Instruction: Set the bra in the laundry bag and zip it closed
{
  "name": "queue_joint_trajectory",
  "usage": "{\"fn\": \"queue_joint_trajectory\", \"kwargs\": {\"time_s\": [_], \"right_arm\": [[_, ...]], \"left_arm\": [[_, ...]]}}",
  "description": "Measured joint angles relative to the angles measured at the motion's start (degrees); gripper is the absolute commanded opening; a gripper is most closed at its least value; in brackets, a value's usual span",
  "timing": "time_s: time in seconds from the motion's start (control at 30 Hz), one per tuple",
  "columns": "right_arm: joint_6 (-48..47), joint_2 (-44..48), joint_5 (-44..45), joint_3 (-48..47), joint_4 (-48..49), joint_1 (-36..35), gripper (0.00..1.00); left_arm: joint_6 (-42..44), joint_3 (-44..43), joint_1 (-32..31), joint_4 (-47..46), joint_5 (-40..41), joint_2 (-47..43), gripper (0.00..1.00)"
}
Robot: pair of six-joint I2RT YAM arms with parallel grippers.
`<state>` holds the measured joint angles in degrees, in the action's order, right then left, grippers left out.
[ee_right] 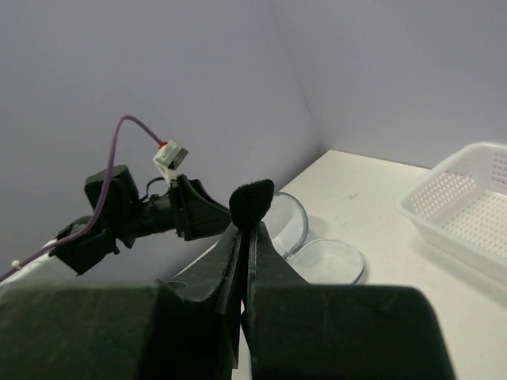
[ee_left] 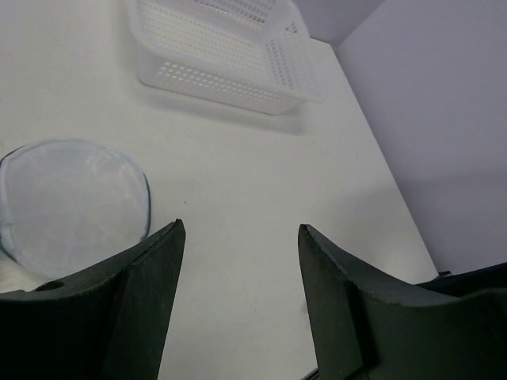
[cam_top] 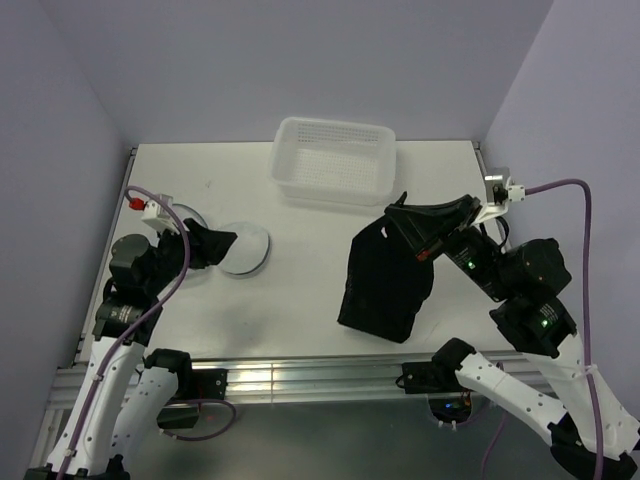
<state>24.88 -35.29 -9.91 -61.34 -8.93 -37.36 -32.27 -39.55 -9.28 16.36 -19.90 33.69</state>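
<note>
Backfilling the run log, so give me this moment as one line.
right gripper: shut on bra | left gripper: open, empty, near laundry bag | laundry bag: lying open, bra not inside

One white perforated basket; near it, one black bra, one mesh laundry bag in two halves, plus two grippers: left gripper, right gripper.

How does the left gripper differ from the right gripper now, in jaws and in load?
The left gripper is open; the right gripper is shut. The left gripper holds nothing, near the laundry bag; the right gripper pinches the bra, which hangs from it. Both are dark in colour.
</note>
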Motion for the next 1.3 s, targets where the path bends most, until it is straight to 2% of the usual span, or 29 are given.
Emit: {"fn": "queue_joint_trajectory", "kwargs": {"time_s": [0.17, 0.33, 0.47, 0.6, 0.9, 1.1, 1.3], "right_arm": [[-0.28, -1.97, 2.32, 1.03, -0.24, 0.00, 0.00], [-1.42, -7.98, 3.69, 0.48, -0.11, 0.00, 0.00], [-3.41, -15.72, 6.05, -4.85, 0.07, 0.55, 0.00], [-4.24, -21.70, 4.39, -11.45, -0.07, 0.92, 0.00], [-4.33, -16.17, -0.31, -11.15, -1.95, -3.78, 0.00], [-3.93, -14.19, -3.76, -17.38, -4.22, -6.47, 0.00], [-4.87, -14.51, -1.66, -18.71, -4.35, -6.21, 0.00]], "left_arm": [[-2.67, 1.09, -0.13, -3.56, -2.99, 1.86, 0.66], [-4.72, 2.60, -1.25, -6.43, -4.72, 3.74, 0.65], [-5.44, 2.80, -2.60, -7.50, -4.94, 5.46, 0.65], [-5.49, 2.80, -3.30, -7.61, -4.76, 5.40, 0.65], [-5.57, 2.80, -4.39, -8.63, -4.72, 4.90, 0.66], [-6.62, 2.80, -6.27, -10.05, -4.70, 4.87, 0.66], [-7.56, 2.80, -8.44, -11.43, -4.22, 5.09, 0.66]]}}
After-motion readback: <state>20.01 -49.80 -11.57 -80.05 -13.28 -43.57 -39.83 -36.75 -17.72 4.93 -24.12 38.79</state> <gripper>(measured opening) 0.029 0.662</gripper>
